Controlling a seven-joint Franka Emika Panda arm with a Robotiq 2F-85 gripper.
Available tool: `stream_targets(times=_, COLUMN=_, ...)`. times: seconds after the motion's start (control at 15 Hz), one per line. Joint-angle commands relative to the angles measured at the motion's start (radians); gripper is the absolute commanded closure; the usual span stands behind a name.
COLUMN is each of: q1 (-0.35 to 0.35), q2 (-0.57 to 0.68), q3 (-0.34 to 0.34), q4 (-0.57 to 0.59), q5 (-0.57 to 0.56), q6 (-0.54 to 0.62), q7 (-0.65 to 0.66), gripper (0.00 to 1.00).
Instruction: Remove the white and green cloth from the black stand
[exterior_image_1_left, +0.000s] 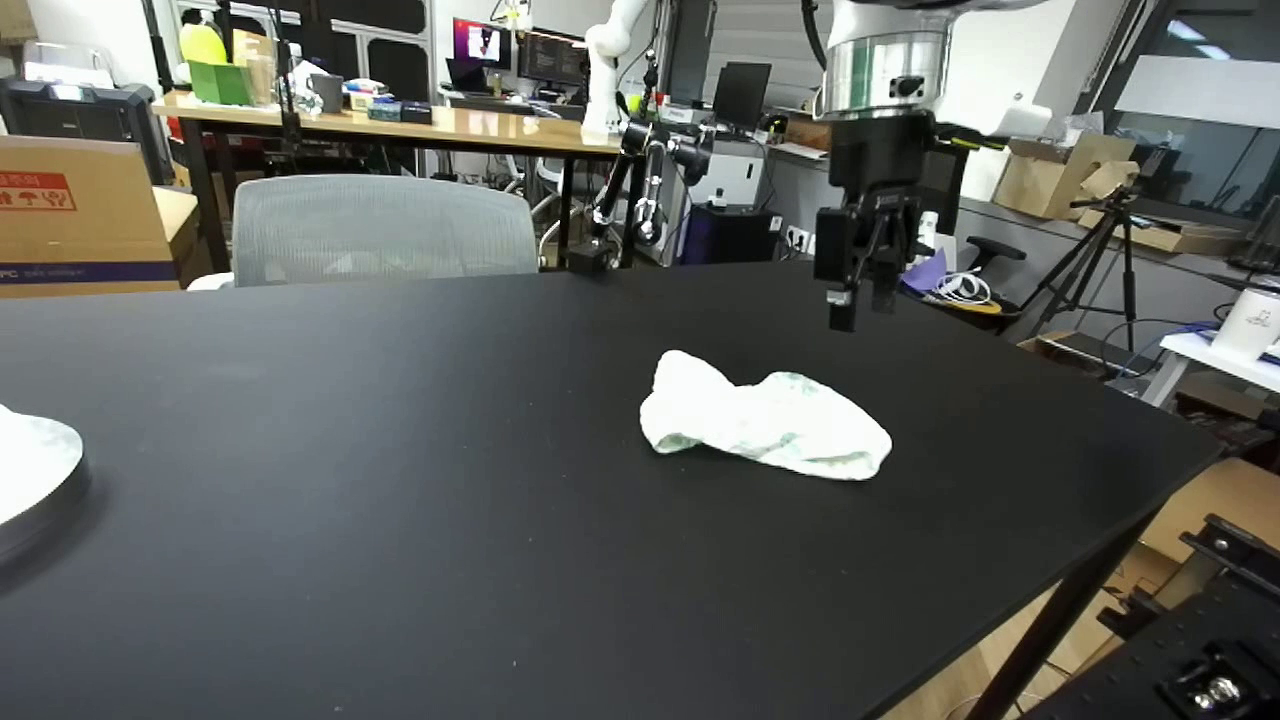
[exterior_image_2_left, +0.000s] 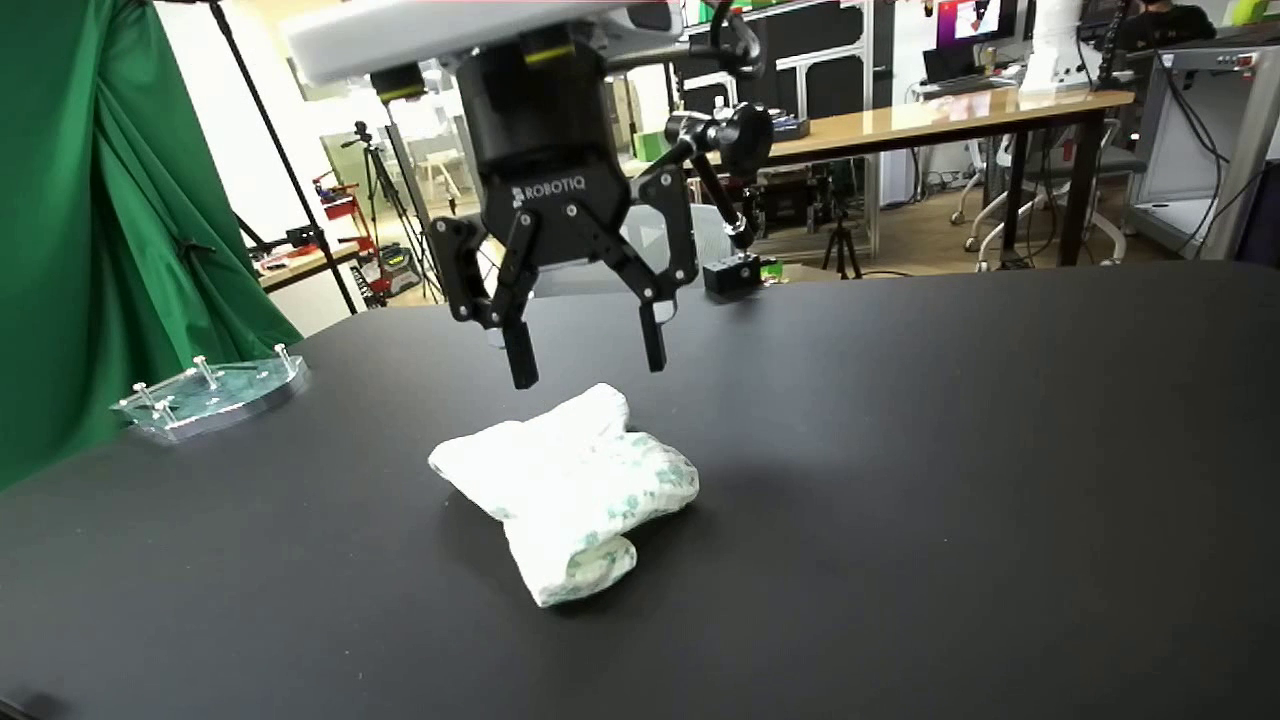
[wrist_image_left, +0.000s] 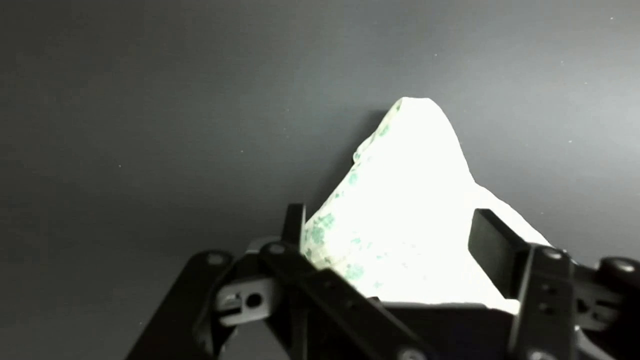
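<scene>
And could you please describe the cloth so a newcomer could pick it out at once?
Start at the big black table and find the open gripper above it. Below the gripper is the crumpled cloth. Its folds and white fabric with green print set it apart from the clear plate with upright metal posts.

In an exterior view, the fingers (exterior_image_1_left: 843, 316) hang above the crumpled cloth (exterior_image_1_left: 765, 420) on the black table (exterior_image_1_left: 380, 480).

Looking side-on at the gripper (exterior_image_1_left: 864, 308), farther off, in an exterior view; nearer and facing its 2 fingers (exterior_image_2_left: 520, 355) in an exterior view. Looking down past them in the wrist view. Sharing, in all 3, the cloth (wrist_image_left: 420, 200) below.
</scene>
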Motion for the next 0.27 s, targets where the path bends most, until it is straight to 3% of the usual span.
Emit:
stream_targets(times=0.0, q1=0.007, q2=-0.094, q3=0.003, q4=-0.015, q5=-0.014, q6=-0.086, q7=0.076, gripper=0.00)
stream_targets(times=0.2, q1=0.005, q2=-0.126, q3=0.002, q4=-0.013, q5=-0.024, q6=-0.140, q7=0.104, gripper=0.00)
